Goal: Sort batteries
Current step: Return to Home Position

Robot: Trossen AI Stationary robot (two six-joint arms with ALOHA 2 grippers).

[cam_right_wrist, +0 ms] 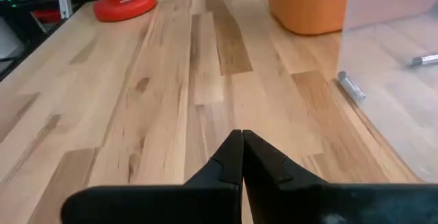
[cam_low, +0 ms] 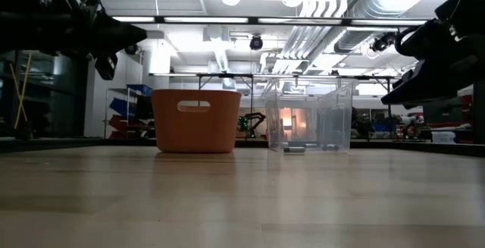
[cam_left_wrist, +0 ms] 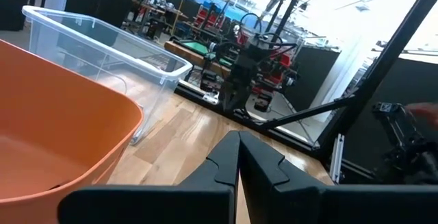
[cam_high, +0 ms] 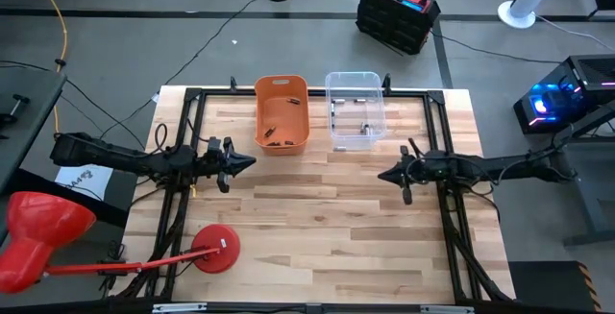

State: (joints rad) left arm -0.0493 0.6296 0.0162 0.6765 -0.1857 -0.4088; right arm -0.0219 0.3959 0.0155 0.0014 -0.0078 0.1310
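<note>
Several dark and coppery batteries [cam_high: 277,139] lie on the floor of the orange bin [cam_high: 282,113]. Several silvery batteries [cam_high: 363,129] lie in the clear bin [cam_high: 355,109] beside it; two show through its wall in the right wrist view [cam_right_wrist: 350,86]. My left gripper [cam_high: 252,161] hovers shut just near-left of the orange bin, holding nothing. My right gripper [cam_high: 381,175] hovers shut near-right of the clear bin, above the tabletop, also holding nothing. Both point toward the table's middle.
A red lamp base [cam_high: 215,251] stands on the near-left part of the table, its red shade [cam_high: 38,237] off the left edge. Both bins stand side by side at the far edge. Bare wood [cam_high: 317,218] stretches between the arms and toward the near edge.
</note>
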